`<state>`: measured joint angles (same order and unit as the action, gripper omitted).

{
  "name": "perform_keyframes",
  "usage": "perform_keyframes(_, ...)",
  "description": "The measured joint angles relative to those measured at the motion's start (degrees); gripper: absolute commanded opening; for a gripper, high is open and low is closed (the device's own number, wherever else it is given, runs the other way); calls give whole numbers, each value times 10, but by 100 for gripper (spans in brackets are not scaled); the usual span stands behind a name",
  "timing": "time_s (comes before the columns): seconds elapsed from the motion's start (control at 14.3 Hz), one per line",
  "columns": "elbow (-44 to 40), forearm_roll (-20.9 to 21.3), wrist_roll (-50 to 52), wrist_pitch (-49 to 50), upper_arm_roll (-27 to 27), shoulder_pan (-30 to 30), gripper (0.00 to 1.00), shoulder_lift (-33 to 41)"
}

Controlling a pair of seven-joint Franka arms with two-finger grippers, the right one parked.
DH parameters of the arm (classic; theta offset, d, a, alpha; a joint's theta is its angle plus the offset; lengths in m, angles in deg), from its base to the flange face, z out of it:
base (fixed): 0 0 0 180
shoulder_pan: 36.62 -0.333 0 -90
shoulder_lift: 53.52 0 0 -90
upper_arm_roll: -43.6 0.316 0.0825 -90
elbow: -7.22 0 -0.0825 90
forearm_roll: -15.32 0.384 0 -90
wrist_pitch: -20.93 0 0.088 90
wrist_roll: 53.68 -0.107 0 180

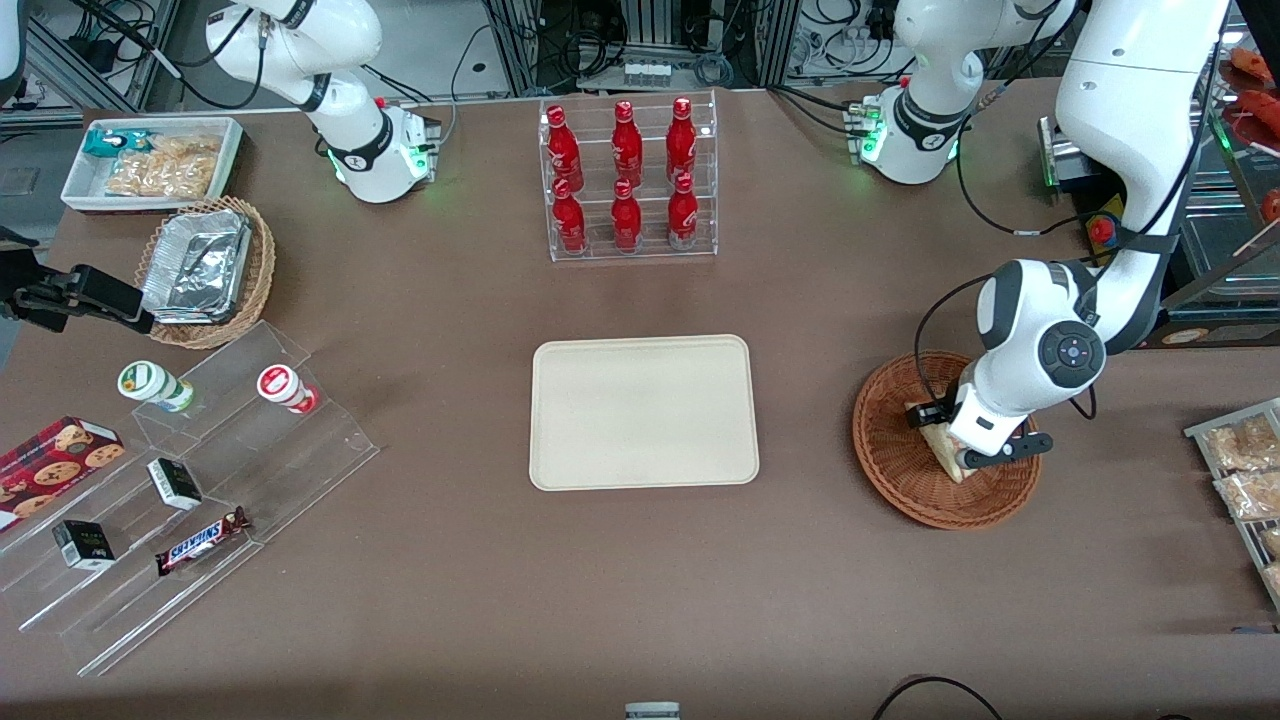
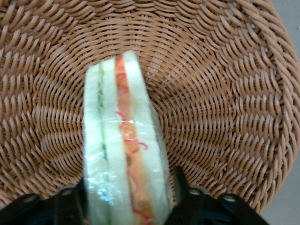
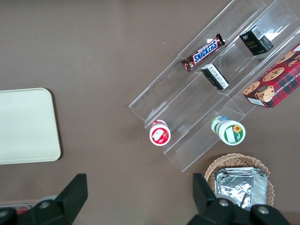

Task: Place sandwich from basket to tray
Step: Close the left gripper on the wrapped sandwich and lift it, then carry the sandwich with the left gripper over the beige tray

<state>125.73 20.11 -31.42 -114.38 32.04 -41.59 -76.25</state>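
Note:
The sandwich (image 1: 935, 440) is a wrapped wedge of white bread with red and green filling, standing on edge in the reddish-brown wicker basket (image 1: 900, 480) toward the working arm's end of the table. My left gripper (image 1: 958, 455) is lowered into the basket, shut on the sandwich. In the left wrist view the sandwich (image 2: 124, 154) fills the gap of the gripper (image 2: 126, 206), one black finger (image 2: 183, 192) pressed against each bread face, with the basket's weave (image 2: 225, 93) all around. The cream tray (image 1: 642, 412) lies bare mid-table, also seen as the tray (image 3: 26, 126) in the right wrist view.
A clear rack of red bottles (image 1: 628, 180) stands farther from the front camera than the tray. Toward the parked arm's end are a tan basket with foil containers (image 1: 205, 270), a white snack bin (image 1: 150, 165) and acrylic steps with snacks (image 1: 190, 470). Bagged snacks (image 1: 1245, 470) lie beside the basket.

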Motion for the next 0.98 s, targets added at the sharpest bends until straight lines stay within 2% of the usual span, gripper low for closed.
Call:
perform_keyframes(0.42, -10, 0, 13, 2, 0, -1, 14, 4)
perform_keyframes(0.7, -70, 0, 26, 98, -12, 3, 15, 27)
perform_keyframes(0.84, -98, 0, 51, 138, -26, 22, 15, 40)
perform_keyframes(0.98, -113, -1, 80, 146, -31, 66, 15, 42)
